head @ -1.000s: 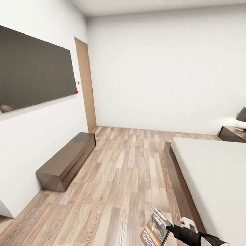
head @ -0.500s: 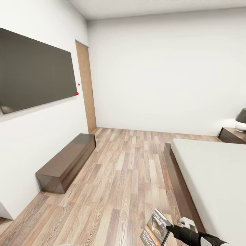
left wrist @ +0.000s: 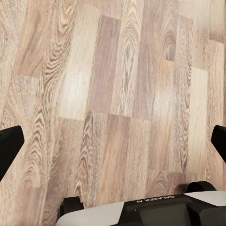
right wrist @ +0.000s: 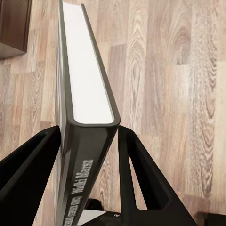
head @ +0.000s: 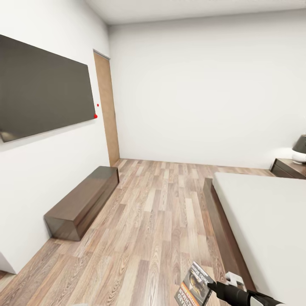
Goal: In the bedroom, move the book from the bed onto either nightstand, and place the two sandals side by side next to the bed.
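White walls (head: 204,93) enclose a room floored in brown wood planks (head: 157,221). A large dark screen (head: 42,87) hangs on one wall above a low dark-brown bench (head: 83,199), with a plain wooden door (head: 107,110) in the corner beyond it.

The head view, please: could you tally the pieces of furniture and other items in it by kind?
Bed: 1
Nightstand: 1
Low bench: 1
Wall screen: 1
Lamp: 1
Door: 1
Book, held in the right end effector: 1
Total: 7
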You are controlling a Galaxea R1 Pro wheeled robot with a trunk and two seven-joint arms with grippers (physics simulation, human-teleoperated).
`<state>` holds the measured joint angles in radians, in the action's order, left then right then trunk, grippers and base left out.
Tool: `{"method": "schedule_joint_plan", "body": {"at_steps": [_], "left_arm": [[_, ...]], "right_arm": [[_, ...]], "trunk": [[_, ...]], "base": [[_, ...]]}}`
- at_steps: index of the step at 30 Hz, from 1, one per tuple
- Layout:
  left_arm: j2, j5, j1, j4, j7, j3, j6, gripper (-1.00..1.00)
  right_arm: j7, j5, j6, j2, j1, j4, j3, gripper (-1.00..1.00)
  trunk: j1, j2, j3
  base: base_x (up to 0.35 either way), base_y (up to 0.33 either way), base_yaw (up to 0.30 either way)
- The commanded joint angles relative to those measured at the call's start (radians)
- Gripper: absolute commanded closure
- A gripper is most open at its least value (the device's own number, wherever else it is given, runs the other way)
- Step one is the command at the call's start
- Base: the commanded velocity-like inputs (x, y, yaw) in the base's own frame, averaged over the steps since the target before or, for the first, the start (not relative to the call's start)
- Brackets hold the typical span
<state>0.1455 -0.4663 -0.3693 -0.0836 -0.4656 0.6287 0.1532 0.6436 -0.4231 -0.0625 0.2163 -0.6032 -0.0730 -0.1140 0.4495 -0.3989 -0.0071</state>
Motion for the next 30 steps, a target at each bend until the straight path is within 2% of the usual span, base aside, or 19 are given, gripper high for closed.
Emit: {"method": "schedule_joint_plan", "body": {"at_steps": [1,16,21,30], "left_arm": [[0.0,-0.011,0.0,0.001,-0.002,0.008,0.005,-1.0],[0.0,-0.011,0.0,0.001,-0.002,0.008,0.005,-1.0],[0.0,-0.01,0.0,0.0,-0.002,0.008,0.005,-1.0],[0.0,-0.009,0.0,-0.001,-0.002,0.008,0.005,-1.0]], "right_arm": [[0.005,-0.011,-0.005,0.0,-0.001,-0.002,-0.007,1.0],[0.007,-0.011,-0.005,0.0,-0.001,-0.003,-0.007,1.0],[0.006,-0.011,-0.004,0.0,-0.001,-0.003,-0.007,1.0],[0.004,-0.011,-0.004,0.0,-0.001,-0.003,-0.007,1.0]], "trunk": [[0.0,-0.001,-0.001],[0.0,-0.001,-0.001],[0.0,-0.001,-0.001],[0.0,-0.001,-0.001]], "base": [[0.0,0.0,-0.115],[0.0,0.0,-0.261],[0.046,0.0,-0.067],[0.29,0.0,-0.005]]}}
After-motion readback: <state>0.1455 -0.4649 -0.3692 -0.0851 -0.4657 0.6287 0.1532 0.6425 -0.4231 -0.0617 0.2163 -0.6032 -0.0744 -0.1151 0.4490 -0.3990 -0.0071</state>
